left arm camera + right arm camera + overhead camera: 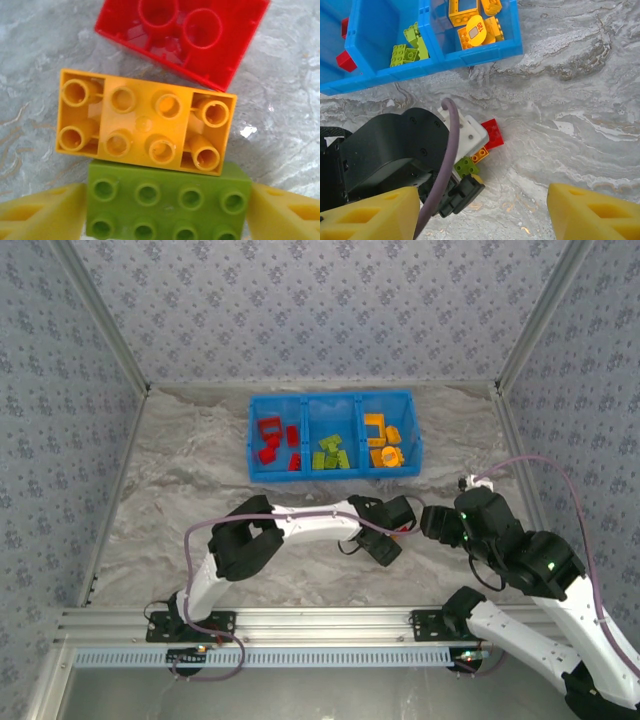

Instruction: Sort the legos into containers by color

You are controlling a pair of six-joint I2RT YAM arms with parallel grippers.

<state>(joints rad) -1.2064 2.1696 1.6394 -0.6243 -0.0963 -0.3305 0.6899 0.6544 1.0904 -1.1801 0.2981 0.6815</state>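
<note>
A lime green brick lies stud side up on the marble table, and my left gripper is closing on its two ends. An orange-yellow brick touches its far side, underside up, and a red brick lies beyond that. The right wrist view shows the same three, green, orange and red, under the left gripper. My right gripper hangs open just right of them, holding nothing. The blue bin holds red bricks left, green middle, orange-yellow right.
The left arm stretches across the table's middle, with the right wrist close beside its gripper. Patterned walls enclose the table on three sides. The bin's near rim is a short way beyond the bricks.
</note>
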